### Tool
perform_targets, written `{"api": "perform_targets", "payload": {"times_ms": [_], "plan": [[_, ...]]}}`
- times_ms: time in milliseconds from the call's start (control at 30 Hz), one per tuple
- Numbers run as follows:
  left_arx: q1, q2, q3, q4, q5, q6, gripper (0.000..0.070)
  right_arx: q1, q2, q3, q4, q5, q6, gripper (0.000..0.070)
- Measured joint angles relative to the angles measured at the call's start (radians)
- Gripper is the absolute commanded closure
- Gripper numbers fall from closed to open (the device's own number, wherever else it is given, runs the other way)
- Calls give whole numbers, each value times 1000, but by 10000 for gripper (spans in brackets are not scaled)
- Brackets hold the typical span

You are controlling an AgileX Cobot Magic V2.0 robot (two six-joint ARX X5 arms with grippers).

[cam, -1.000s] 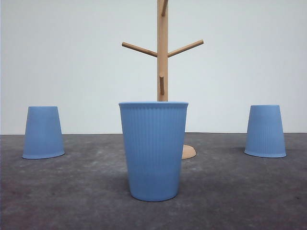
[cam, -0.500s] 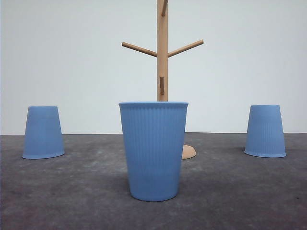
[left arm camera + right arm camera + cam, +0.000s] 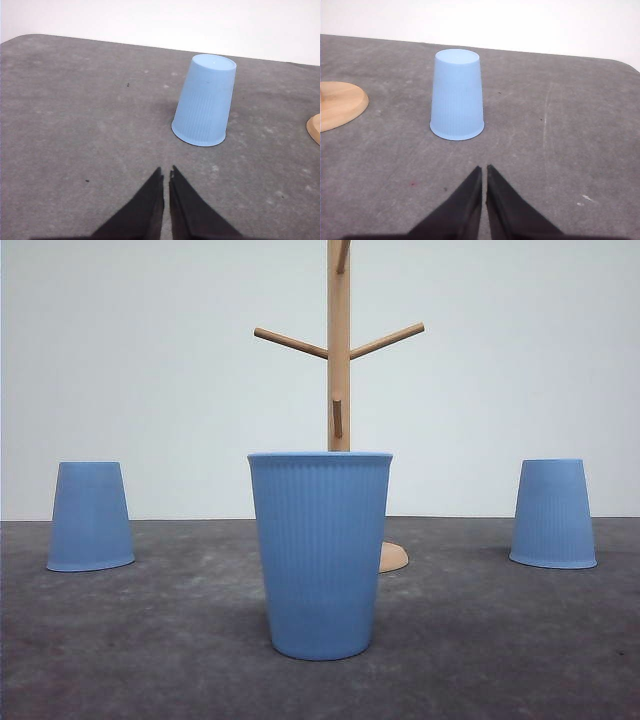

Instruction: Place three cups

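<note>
While ribbed, the three cups [image 3: 320, 555] look unmarked.

3 light-blue ribbed cups on the table [image 3: 500, 660]: upright cup [image 3: 320, 555] at 6 o'clock, inverted cup [image 3: 90, 517] at 9, second inverted cup [image 3: 553, 514] at 3. 1 wooden peg stand [image 3: 338, 360] behind the upright one, 4 pegs in view. 2 hands: left hand [image 3: 166, 176], right hand [image 3: 484, 171].

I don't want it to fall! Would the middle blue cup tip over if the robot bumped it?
The middle cup probably tips fairly easily: it stands on its narrow base with the wide mouth up. It looks thin, so likely light. Its ribbed sides may help a claw hold it.
</note>
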Motion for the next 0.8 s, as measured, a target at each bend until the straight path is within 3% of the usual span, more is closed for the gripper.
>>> {"api": "perform_targets", "payload": {"times_ms": [133, 333, 467, 600, 800], "plan": [[0, 0, 0, 0, 3, -17, 700, 0, 0, 0, 0, -5, 12, 686], [0, 5, 27, -26, 42, -75, 698, 0, 0, 13, -9, -26, 105, 692], [0, 54, 139, -19, 43, -117, 698, 0, 20, 101, -8, -9, 176, 692], [0, 180, 286, -12, 44, -168, 697, 0, 110, 231, -5, -1, 232, 693], [0, 481, 530, -83, 106, -193, 698, 0, 360, 453, -83, -1, 241, 693]]}}
